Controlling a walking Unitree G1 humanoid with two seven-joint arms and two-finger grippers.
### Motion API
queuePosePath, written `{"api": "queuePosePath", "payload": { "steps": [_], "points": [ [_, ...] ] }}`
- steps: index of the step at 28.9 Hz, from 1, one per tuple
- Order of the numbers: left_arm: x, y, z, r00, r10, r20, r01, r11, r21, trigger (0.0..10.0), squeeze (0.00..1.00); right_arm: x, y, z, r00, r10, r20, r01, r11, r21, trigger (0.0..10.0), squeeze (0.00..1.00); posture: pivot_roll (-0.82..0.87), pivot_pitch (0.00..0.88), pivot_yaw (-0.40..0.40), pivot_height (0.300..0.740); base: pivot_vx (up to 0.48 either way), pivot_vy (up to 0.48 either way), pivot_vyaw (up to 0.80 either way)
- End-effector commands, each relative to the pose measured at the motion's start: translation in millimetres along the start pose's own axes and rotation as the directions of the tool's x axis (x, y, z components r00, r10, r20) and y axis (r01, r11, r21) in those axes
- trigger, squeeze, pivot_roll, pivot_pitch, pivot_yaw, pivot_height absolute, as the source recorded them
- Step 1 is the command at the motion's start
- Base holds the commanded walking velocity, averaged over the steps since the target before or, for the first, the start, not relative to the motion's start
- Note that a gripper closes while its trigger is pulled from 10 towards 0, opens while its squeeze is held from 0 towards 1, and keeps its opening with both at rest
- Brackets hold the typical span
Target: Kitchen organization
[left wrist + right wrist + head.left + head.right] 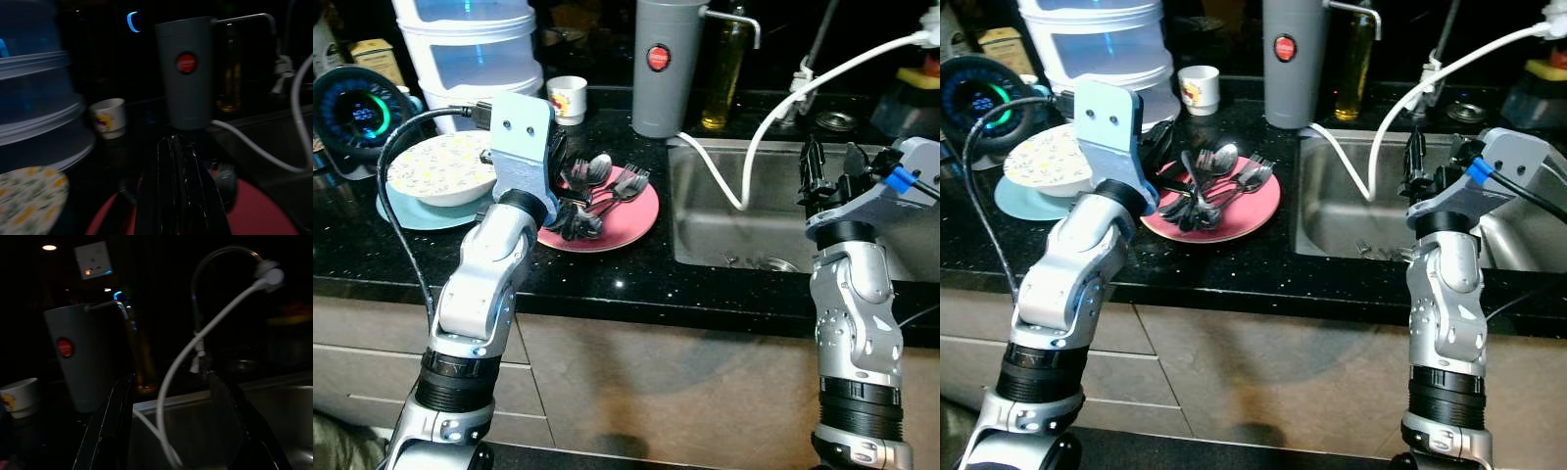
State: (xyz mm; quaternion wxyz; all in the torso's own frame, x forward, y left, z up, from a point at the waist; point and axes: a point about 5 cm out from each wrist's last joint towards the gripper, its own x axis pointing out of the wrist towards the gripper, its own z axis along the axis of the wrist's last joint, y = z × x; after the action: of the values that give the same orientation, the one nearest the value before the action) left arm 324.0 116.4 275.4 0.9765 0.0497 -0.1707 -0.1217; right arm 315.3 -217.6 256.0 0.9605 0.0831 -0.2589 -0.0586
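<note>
Left eye view shows a round pink plate (631, 217) on the black counter, heaped with steel spoons and forks (607, 181). The left gripper (560, 166) hovers just over the plate's near-left rim beside the cutlery — its black fingers (178, 191) pressed together, holding nothing. The right gripper (829, 168) hangs over the steel sink (705, 220) right of the plate — fingers spread wide.

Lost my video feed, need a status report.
Left gripper shut, over pink plate of cutlery. Right gripper open, above sink. White hose hanging across sink.
</note>
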Motion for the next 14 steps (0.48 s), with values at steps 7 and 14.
{"api": "queuePosePath", "payload": {
  "steps": [7, 14],
  "points": [
    [2.2, 0.5, -5.6, 0.999, 0.01, -0.033, -0.009, 1.0, 0.015, 10.0, 0.0, -0.6, -3.8, -2.3, 1.0, -0.017, -0.018, 0.017, 1.0, 0.006, 10.0, 0.0, 0.06, 0.022, 0.015, 0.74, 0.0, 0.0, -0.8],
    [3.1, 1.0, -6.5, 0.999, 0.022, -0.039, -0.021, 1.0, 0.015, 10.0, 0.0, -1.3, 3.4, -2.8, 0.999, 0.034, -0.023, -0.034, 0.999, -0.003, 10.0, 0.0, 0.06, 0.023, 0.013, 0.74, 0.0, 0.0, 0.0]
  ]
}}
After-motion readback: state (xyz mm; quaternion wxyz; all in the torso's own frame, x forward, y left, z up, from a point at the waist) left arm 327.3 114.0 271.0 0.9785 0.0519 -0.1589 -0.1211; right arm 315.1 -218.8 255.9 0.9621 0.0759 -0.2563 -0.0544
